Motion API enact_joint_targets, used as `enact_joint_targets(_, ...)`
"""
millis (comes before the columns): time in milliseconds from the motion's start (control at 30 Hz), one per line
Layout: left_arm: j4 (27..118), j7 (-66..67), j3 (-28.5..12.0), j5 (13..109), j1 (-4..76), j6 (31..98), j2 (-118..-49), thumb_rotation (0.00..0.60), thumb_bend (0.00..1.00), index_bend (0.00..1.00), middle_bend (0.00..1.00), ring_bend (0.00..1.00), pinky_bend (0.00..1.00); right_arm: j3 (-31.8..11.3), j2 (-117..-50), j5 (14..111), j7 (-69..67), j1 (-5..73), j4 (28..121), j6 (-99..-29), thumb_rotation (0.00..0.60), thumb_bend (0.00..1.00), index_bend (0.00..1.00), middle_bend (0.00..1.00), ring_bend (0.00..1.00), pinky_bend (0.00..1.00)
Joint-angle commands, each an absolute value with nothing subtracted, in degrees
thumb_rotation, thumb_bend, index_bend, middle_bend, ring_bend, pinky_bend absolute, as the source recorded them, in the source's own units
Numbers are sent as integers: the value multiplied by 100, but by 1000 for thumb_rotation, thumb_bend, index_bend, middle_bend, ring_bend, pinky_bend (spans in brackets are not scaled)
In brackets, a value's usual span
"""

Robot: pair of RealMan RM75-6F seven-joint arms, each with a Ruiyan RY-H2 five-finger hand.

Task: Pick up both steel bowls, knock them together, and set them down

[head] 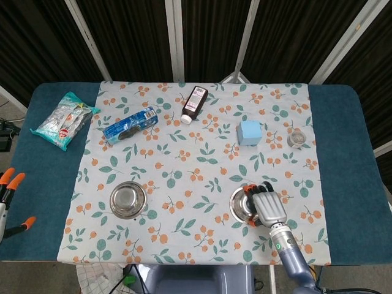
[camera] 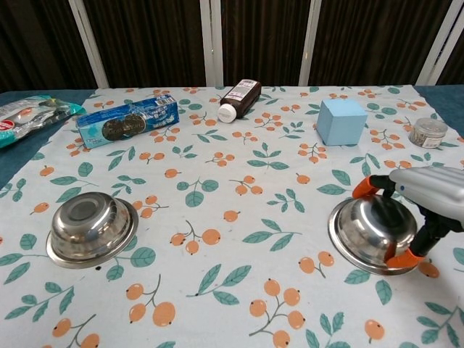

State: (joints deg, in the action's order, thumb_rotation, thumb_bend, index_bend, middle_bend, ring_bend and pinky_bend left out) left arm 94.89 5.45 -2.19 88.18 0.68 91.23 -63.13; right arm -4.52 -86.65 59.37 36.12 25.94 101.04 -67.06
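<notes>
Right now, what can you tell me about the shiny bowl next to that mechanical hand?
The right steel bowl is round, polished metal with a flat flared rim, mouth down. It is near the front right of the floral tablecloth. The right hand reaches in from its right side, orange-tipped fingers curled around the rim. Whether it is lifted off the cloth yet is unclear.

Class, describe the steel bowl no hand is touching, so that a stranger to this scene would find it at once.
Start at the flowered tablecloth and go to its near left part. There a steel bowl sits upside down by itself, nearer than the blue biscuit packet. Its twin, the other steel bowl, is near right with the right hand over its rim; this one has nothing on it.
</notes>
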Motion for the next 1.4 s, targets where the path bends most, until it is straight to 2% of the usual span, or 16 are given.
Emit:
enact_joint_targets(33,9491,551,-217,8819,70,9116,-6316,600,107,128,0,0,63,-483,-8584,6040,3499,2579,10200,-6767,600,94,318,333,449,155)
enact_joint_targets(333,9490,478,-41,9246,175,9020,-6373,600,107,123,0,0,71,-543,-8011,6338,3156,2503,10800,-6931,600,94,357,346,481,171)
enact_joint_targets(433,9500,400,122,9645,245,8981,-6435,600,107,122,0,0,88,-599,-7771,6502,3041,2451,11032,-7083,600,94,359,346,500,311)
enact_joint_targets(500,9480,448,187,9820,290,8941,-6505,600,107,122,0,1,116,-623,-7654,6595,2972,2416,11144,-7165,600,94,365,346,503,363)
enact_joint_targets(667,9535,678,277,10004,472,8609,-6693,600,107,122,0,18,216,-672,-7372,6756,2870,2345,11397,-7324,600,94,374,345,503,380)
enact_joint_targets(867,9889,1410,76,9586,864,7814,-6993,600,67,122,0,15,208,-722,-7016,6862,2817,2261,11696,-7485,600,94,374,345,503,380)
enact_joint_targets(933,10158,1449,-86,9119,1200,7141,-7012,600,51,122,0,10,189,-739,-6913,6799,2788,2240,11725,-7489,600,94,374,346,503,380)
enact_joint_targets(1067,10340,1611,-320,8593,1614,6499,-7054,600,29,121,0,0,126,-757,-6838,6695,2719,2234,11667,-7445,600,94,374,346,503,380)
enact_joint_targets(1233,10386,1915,-463,7999,2015,5893,-7207,600,8,120,0,0,110,-771,-6829,6576,2700,2241,11537,-7411,600,94,374,346,503,380)
enact_joint_targets(1400,10422,2150,-527,7604,2293,5578,-7374,600,3,118,0,0,111,-776,-6845,6486,2700,2257,11473,-7374,600,94,374,346,503,380)
